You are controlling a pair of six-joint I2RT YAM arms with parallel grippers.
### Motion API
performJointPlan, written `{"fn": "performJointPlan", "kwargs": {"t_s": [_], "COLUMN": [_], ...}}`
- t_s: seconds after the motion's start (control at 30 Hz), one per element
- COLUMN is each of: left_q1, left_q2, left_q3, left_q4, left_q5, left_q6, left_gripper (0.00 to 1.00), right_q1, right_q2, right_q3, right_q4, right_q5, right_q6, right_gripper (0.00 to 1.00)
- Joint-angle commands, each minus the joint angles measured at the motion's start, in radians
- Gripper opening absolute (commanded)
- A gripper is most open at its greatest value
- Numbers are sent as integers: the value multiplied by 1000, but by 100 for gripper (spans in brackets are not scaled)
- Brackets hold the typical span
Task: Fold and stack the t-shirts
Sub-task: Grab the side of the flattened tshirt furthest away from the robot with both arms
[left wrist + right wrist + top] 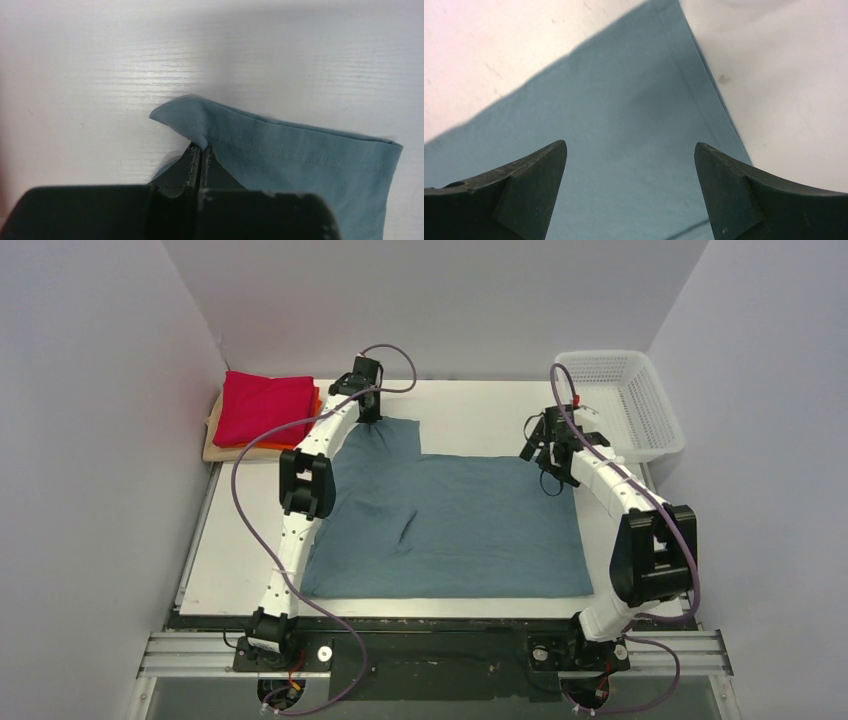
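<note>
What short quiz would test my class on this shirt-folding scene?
1. True or false: the left fingers are shut on the teal t-shirt.
2. The right fingers are: A open over that shirt; B shut on it; C holding a red shirt.
3. Which colour tops the folded pile?
Key: 1 true; 2 A; 3 red.

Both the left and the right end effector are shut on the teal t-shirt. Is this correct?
Not entirely. The right end effector is open above the teal t-shirt, gripping nothing, as the right wrist view shows. The left end effector is shut on its corner.
</note>
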Motion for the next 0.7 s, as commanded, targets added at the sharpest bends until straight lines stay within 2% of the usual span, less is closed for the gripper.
{"fn": "performJointPlan", "kwargs": {"t_s": [0.0,0.27,0.43,0.67], "left_q1": [-5,-5,-5,-5], "left_q2": [-28,-227,-293,-337], "left_q3": [-57,-247,-324,-389], "left_q4": [-53,128,183,195], "left_q5": [50,134,184,216], "left_q6": [3,6,-6,-9], "left_gripper": [0,0,0,0], "right_q1": [-5,-5,15,17], "right_q2": [113,439,560,645], "right_q3": [135,450,626,677], "right_q4": [-14,-109,-234,-355], "right_q5": [97,236,265,259], "right_q6": [27,156,230,299], "right_gripper": [92,80,74,72]}}
